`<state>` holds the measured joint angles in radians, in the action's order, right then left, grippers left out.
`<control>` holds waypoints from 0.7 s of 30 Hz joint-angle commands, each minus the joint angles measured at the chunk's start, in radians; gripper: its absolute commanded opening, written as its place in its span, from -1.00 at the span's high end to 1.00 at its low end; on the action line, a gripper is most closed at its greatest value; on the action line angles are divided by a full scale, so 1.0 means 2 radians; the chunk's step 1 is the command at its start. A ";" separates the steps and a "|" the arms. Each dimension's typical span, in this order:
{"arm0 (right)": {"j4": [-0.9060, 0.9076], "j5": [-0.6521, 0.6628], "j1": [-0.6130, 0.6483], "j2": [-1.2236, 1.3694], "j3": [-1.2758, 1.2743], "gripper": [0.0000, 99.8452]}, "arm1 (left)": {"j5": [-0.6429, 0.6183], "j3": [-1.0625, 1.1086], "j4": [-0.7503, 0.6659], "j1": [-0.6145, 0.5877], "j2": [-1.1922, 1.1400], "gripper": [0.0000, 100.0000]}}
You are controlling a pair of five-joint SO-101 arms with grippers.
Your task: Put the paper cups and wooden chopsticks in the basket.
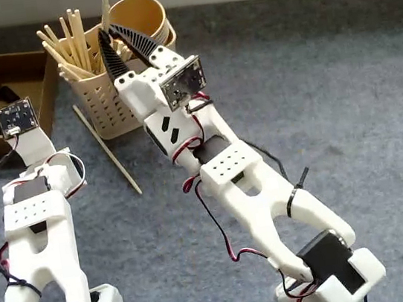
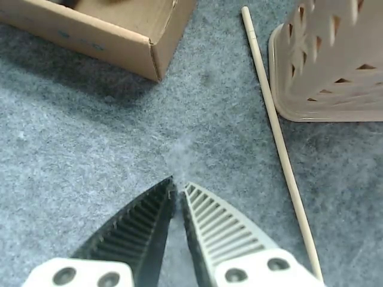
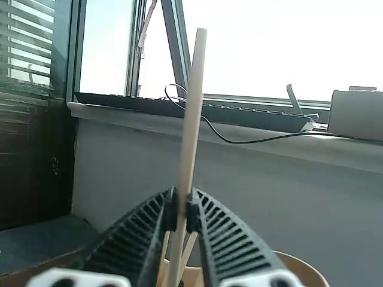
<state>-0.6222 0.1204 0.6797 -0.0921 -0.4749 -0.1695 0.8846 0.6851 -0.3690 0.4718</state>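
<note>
My right end effector (image 3: 181, 206) is clamped on a single wooden chopstick (image 3: 192, 119), gripped high on its shaft so that most of it hangs upright below the jaws. I hold it vertical over the basket (image 1: 101, 105) because the bundled sticks (image 1: 70, 45) inside stand on end, and a slanted one would likely catch on them or on the rim. Its lower end seems to reach down among them (I cannot see whether it touches the bottom). The paper cups (image 1: 144, 12) sit stacked in the basket's far side, so that part of the job looks done.

My left end effector (image 2: 178, 192) is closed on nothing, tips all but together, low over the grey counter (image 1: 328, 88) between the cardboard box (image 2: 119, 48) and the basket. It is there, I judge, for the last chopstick (image 2: 278, 143), which lies flat on the counter just beside the basket's foot. The jaws would have to open before they could straddle it.
</note>
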 commanded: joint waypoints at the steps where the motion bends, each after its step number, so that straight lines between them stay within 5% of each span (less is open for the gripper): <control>1: -0.011 0.005 0.009 -0.003 0.023 0.95 | 0.005 -0.003 -0.008 -0.007 0.014 0.99; 6: 0.071 0.003 0.018 -0.016 0.027 0.73 | 0.005 -0.003 -0.008 -0.007 0.014 0.99; 14: 0.132 0.003 0.037 -0.079 0.024 0.73 | 0.005 -0.003 -0.008 -0.007 0.014 0.99; 21: 0.199 0.003 0.038 -0.140 0.023 0.98 | 0.005 -0.003 -0.008 -0.007 0.014 0.99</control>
<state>-0.2693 0.1204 0.7472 -0.2915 -0.4733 -0.1695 0.8846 0.6851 -0.3690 0.4718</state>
